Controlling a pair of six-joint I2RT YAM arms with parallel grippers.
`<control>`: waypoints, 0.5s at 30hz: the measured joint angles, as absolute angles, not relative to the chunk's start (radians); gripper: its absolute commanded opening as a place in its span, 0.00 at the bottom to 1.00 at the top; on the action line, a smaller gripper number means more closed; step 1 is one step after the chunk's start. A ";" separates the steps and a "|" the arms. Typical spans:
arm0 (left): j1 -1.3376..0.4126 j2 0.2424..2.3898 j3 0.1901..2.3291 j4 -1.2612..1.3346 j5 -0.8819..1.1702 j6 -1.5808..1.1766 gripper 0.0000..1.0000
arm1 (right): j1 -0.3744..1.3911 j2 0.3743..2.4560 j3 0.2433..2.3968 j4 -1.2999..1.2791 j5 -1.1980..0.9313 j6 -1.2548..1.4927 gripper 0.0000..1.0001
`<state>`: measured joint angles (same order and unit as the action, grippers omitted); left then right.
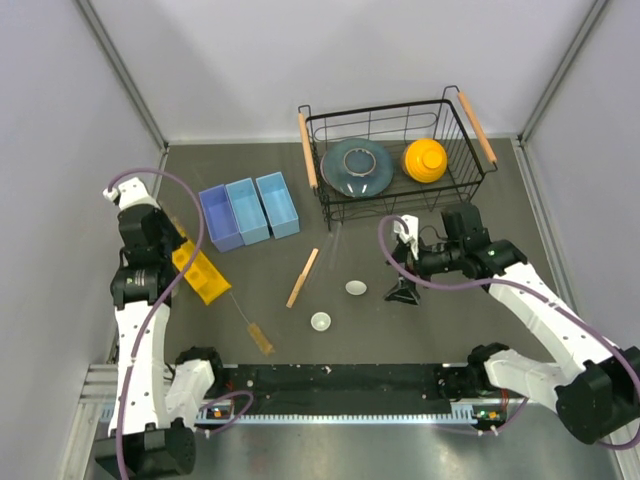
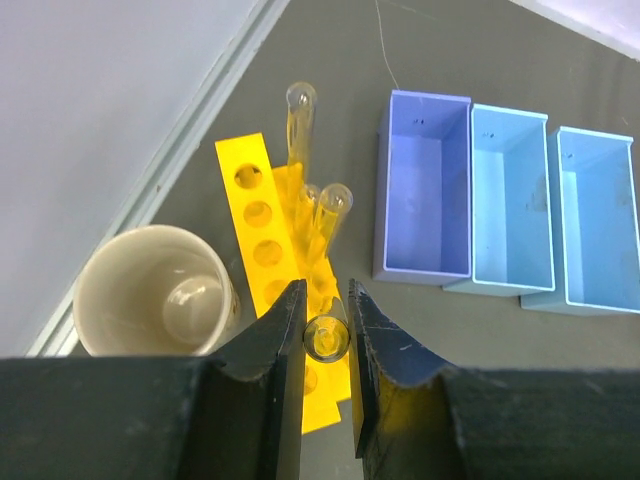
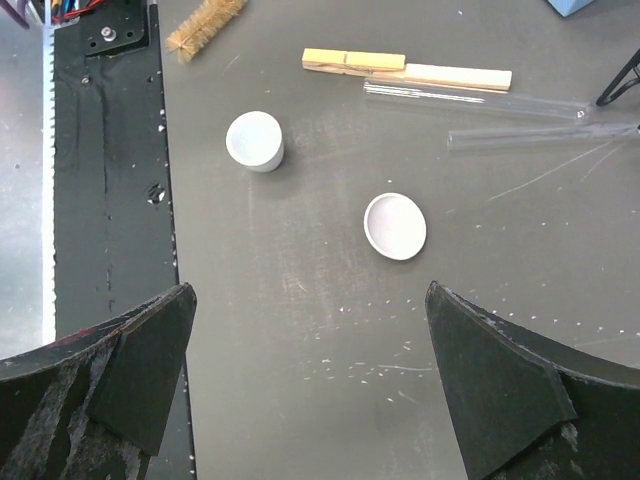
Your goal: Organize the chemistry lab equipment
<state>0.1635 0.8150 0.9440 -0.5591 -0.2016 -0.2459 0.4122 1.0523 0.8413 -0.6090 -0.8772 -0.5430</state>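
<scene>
Three bins (image 1: 250, 210) stand side by side, left of a wire basket (image 1: 400, 205) at the far edge. The basket holds a plate (image 1: 356, 166) on its left and a bowl (image 1: 425, 159) on its right. A rack (image 1: 200, 272) lies nearer, left of the bins, with a cup (image 2: 155, 290) just beside it. Mid-table lies a stick (image 1: 302, 277) with two loose tubes (image 3: 470, 98) just beside it. One dish (image 1: 356, 288) sits to its right, another dish (image 1: 320, 321) nearer. A brush (image 1: 258, 335) lies nearest, left of them.

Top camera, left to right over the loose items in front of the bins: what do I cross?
Yellow rack → wire brush → wooden stick → cup-like white dish → flat white dish → right gripper. Left gripper, shut on a test tube, overlaps the rack: omitted.
</scene>
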 measured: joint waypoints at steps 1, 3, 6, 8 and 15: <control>0.163 0.818 0.941 -0.546 -0.205 -0.239 0.09 | 0.412 1.047 0.838 -0.606 -0.881 -0.548 0.99; 0.163 0.827 0.938 -0.524 -0.211 -0.227 0.09 | 0.412 1.039 0.838 -0.604 -0.887 -0.551 0.99; 0.163 0.852 0.937 -0.496 -0.216 -0.213 0.09 | 0.411 1.029 0.838 -0.593 -0.897 -0.557 0.99; 0.163 0.871 0.931 -0.475 -0.218 -0.207 0.09 | 0.411 1.023 0.838 -0.590 -0.903 -0.558 0.99; 0.163 0.918 0.912 -0.450 -0.213 -0.206 0.10 | 0.411 1.019 0.838 -0.587 -0.908 -0.559 0.99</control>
<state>0.1635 0.9184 0.9115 -0.4503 -0.2131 -0.2062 0.4110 1.0191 0.8375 -0.5865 -0.9077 -0.5587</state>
